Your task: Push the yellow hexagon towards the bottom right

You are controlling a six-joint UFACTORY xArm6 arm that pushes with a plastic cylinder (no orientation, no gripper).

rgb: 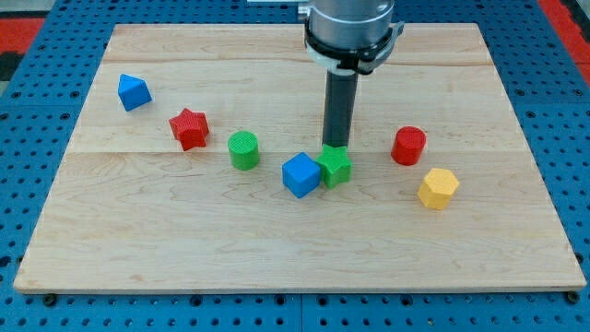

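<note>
From my remote seat I see the pale wooden counter (277, 249) lying on a blue pegboard surface (37, 184), with the arm's grey cylindrical body (352, 32) coming down from the view's top centre. There is no hand on this rig to open or close, only the dark rod (339, 106), and my tip (336, 146) sits right at the upper edge of the green star block (336, 166), apparently touching it from the view's top side. The blue cube (300, 174) stands just to the view's left of that green star block, pressed against it. Further to the view's left is the green cylinder (243, 149), then the red star block (189, 128), and near the counter's upper left lies a blue block (134, 92) whose shape looks like a wedge or tilted prism, though I cannot be sure. The yellow hexagon (438, 188) lies to the view's right of my tip and lower in the view, well apart from it, roughly midway between the counter's centre and its right edge. The red cylinder (408, 146) stands just above and slightly to the left of the yellow hexagon, close to it but not touching.
</note>
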